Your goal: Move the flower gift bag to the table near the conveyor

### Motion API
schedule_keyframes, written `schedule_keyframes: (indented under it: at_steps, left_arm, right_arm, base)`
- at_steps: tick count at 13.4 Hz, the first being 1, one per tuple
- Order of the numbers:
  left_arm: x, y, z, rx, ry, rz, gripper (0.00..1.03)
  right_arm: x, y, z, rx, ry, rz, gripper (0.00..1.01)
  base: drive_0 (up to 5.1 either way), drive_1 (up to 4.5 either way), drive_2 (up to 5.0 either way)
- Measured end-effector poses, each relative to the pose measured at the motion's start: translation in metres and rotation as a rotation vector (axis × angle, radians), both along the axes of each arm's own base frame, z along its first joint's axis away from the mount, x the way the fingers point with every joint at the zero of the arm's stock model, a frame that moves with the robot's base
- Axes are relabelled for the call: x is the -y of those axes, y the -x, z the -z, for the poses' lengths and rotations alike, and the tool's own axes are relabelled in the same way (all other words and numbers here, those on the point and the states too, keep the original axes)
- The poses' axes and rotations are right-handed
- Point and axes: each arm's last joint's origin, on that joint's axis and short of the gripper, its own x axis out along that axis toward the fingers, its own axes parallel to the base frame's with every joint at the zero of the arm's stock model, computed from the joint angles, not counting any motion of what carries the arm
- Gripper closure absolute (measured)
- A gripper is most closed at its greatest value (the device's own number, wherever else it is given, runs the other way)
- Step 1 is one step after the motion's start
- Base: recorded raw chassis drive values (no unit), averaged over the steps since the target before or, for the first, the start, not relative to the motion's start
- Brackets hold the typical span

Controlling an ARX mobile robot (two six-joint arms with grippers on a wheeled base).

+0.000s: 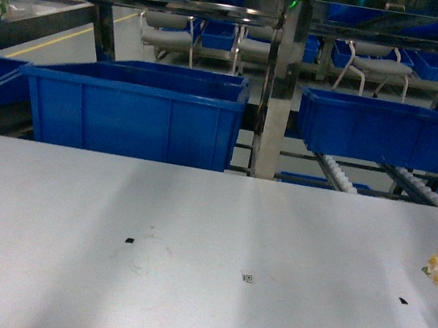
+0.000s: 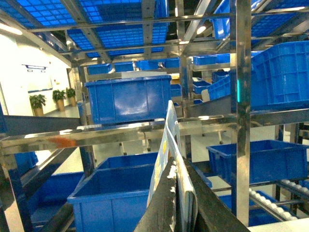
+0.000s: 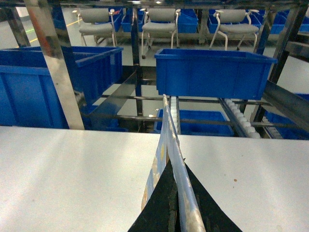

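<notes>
Two blue bins (image 1: pixel 136 112) behind my table (image 1: pixel 190 250), conveyor (image 1: pixel 347 180) rollers right, both grippers pinching flower bags (image 3: pixel 166 159), table middle open.

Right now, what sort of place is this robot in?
Probably a warehouse or factory sorting area: blue plastic bins sit in steel racks, roller conveyor lanes run between them, and a plain white table stands in front.

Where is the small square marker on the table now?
In the head view the small square marker lies on the table, slightly right of centre, between two dark specks.
</notes>
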Motion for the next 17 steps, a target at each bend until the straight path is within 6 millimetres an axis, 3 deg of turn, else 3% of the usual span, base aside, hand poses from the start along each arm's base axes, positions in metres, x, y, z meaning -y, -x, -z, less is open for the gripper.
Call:
schedule_keyframes:
  at_steps: [6,8,11,17]
  left_arm:
    - [0.0,0.0,0.0,0.0,0.0,0.0,1.01]
    - [0.0,0.0,0.0,0.0,0.0,0.001,1.01]
    - [0.0,0.0,0.0,0.0,0.0,0.0,1.01]
    - [0.0,0.0,0.0,0.0,0.0,0.0,1.01]
  right_arm:
    - [-0.015,-0.035,-0.002,0.045,-0.015,-0.044,0.99]
    - [-0.016,-0.041,0.007,0.022,-0.026,-0.044,0.99]
    - [-0.021,-0.04,0.035,-0.077,-0.051,-0.075,0.99]
    - [-0.025,-0.025,0.057,-0.154,-0.084,-0.059,0.99]
  base:
    - [0.0,0.0,0.0]
    - [0.0,0.0,0.0]
    - [0.0,0.0,0.0]
    - [0.0,0.0,0.0]
